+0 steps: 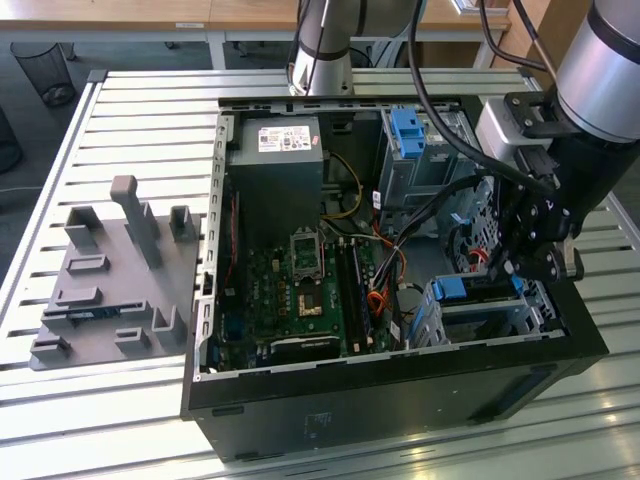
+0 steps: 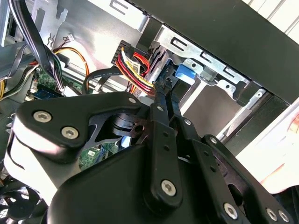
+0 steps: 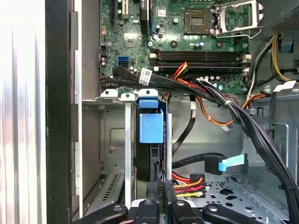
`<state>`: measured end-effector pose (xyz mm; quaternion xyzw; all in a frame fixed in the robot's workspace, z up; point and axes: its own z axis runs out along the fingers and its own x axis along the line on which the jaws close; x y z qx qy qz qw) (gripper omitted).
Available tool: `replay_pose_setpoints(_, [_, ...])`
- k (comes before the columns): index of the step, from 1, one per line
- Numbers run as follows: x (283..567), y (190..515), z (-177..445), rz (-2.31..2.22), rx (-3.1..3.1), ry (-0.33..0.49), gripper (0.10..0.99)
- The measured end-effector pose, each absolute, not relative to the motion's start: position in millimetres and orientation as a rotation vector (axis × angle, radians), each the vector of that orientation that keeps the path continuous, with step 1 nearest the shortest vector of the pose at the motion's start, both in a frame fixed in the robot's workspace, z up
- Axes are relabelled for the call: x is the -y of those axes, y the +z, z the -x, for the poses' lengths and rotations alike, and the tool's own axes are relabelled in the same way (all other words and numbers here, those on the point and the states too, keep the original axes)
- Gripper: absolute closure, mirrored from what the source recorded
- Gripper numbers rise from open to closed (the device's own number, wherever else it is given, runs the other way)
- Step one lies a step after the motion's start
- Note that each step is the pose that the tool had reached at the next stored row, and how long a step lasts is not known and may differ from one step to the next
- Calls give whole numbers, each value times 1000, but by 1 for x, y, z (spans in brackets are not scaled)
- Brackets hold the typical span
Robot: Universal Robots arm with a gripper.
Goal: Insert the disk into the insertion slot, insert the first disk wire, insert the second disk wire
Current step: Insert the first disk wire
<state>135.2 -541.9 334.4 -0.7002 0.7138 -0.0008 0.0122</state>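
Bright daylight, with glare whitening the table.

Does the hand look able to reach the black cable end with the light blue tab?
Probably yes. The cable end hangs in open space beside the disk, close to the hand; the red and yellow wires and the thick black cable bundle run nearby.

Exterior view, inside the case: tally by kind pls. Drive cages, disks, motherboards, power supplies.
Drive cages: 2 (insertion slot, taller cage)
Disk: 1
Motherboard: 1
Power supply: 1
Total: 5
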Motion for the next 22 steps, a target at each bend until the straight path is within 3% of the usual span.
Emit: replay_pose_setpoints(22, [542,328,-135,2183,-2225,-3,922])
